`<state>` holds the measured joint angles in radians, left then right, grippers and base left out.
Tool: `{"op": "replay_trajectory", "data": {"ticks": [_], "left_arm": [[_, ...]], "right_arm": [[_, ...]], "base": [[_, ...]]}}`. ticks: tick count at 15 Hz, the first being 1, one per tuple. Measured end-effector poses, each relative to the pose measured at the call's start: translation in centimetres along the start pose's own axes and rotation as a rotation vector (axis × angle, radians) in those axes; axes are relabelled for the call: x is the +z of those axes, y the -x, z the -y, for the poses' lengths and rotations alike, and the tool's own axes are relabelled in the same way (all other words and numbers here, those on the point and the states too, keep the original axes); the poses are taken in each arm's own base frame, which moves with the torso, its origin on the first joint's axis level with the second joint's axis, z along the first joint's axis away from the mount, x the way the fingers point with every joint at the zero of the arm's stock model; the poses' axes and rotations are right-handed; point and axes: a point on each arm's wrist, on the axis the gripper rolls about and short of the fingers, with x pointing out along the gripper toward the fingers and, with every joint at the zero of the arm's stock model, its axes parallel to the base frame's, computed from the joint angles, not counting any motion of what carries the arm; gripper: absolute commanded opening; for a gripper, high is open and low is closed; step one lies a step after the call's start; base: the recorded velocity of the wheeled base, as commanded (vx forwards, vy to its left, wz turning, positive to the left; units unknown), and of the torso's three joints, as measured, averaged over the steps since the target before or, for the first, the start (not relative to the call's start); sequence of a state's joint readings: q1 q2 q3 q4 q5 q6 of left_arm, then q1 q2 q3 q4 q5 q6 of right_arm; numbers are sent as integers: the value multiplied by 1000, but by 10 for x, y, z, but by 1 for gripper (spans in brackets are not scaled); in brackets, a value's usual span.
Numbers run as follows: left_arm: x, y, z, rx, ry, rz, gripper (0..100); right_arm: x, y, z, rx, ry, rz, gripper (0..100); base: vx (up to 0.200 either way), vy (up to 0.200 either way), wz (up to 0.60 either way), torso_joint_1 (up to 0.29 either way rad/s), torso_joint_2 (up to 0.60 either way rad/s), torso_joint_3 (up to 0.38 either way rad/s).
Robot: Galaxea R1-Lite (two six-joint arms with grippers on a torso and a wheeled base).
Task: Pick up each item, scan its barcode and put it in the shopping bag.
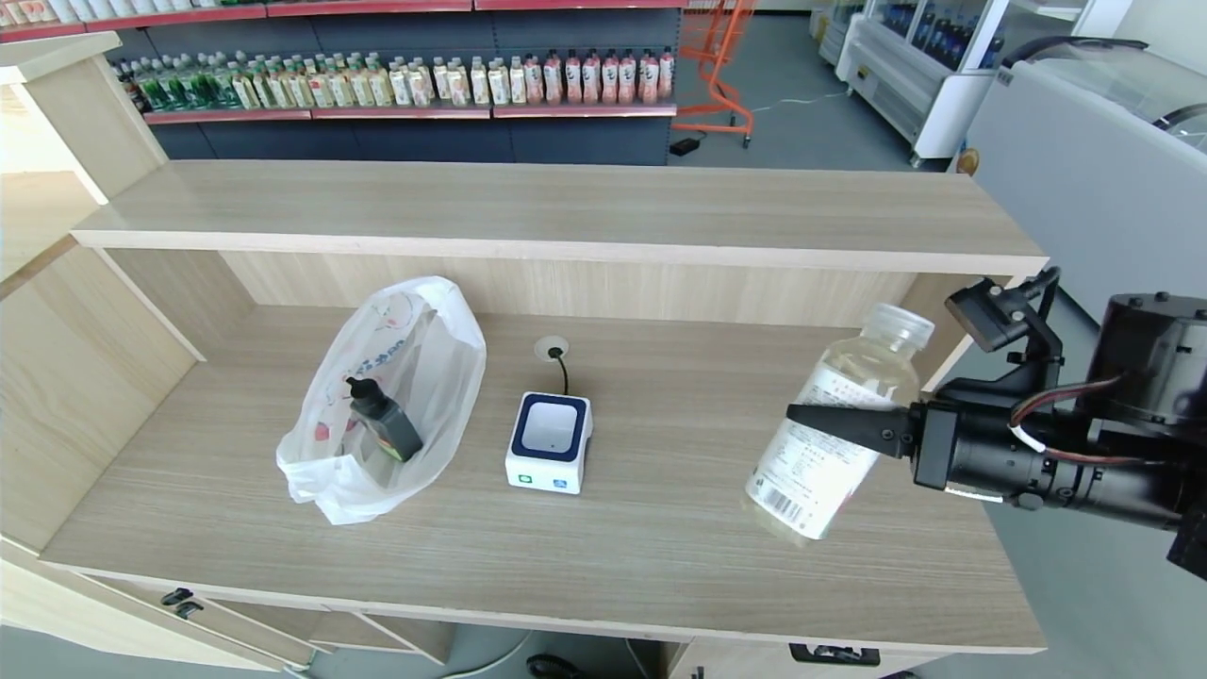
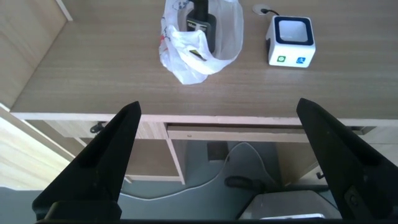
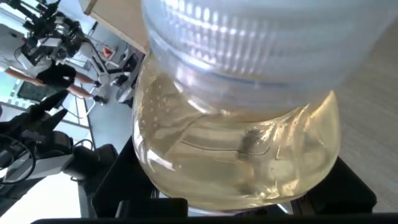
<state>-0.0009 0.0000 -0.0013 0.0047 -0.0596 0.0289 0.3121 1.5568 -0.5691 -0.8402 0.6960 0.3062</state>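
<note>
A clear bottle of pale yellowish liquid with a white label and a barcode near its base hangs tilted above the counter's right end, cap end up. My right gripper is shut on the bottle around its middle. The white scanner with a dark blue window sits mid-counter. Left of it the white shopping bag lies open with a dark bottle inside. My left gripper is open, held off the counter's front edge, with the shopping bag and scanner beyond it.
A raised wooden ledge runs along the counter's back, with side walls at both ends. The scanner's cable goes into a grommet behind it. Drawers sit under the front edge. Bare counter lies between scanner and held bottle.
</note>
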Motion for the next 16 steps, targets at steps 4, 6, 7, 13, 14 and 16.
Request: {"op": "replay_trajectory", "data": {"ticks": [4, 6, 7, 13, 14, 16], "left_arm": [[0, 0, 0, -1, 0, 0, 100], [0, 0, 0, -1, 0, 0, 100], [0, 0, 0, -1, 0, 0, 100], [0, 0, 0, -1, 0, 0, 100], [0, 0, 0, -1, 0, 0, 100], [0, 0, 0, -1, 0, 1, 100]], "right_arm": [[-3, -3, -39, 151, 51, -10, 0], [-3, -1, -46, 173, 56, -10, 0], [-3, 0, -49, 178, 54, -11, 0], [6, 5, -56, 196, 44, 16, 0], [7, 5, -56, 198, 45, 17, 0], [7, 4, -57, 209, 46, 14, 0]], "base": [[0, 0, 0, 0, 0, 0], [0, 0, 0, 0, 0, 0], [0, 0, 0, 0, 0, 0], [0, 0, 0, 0, 0, 0], [0, 0, 0, 0, 0, 0], [0, 0, 0, 0, 0, 0]]}}
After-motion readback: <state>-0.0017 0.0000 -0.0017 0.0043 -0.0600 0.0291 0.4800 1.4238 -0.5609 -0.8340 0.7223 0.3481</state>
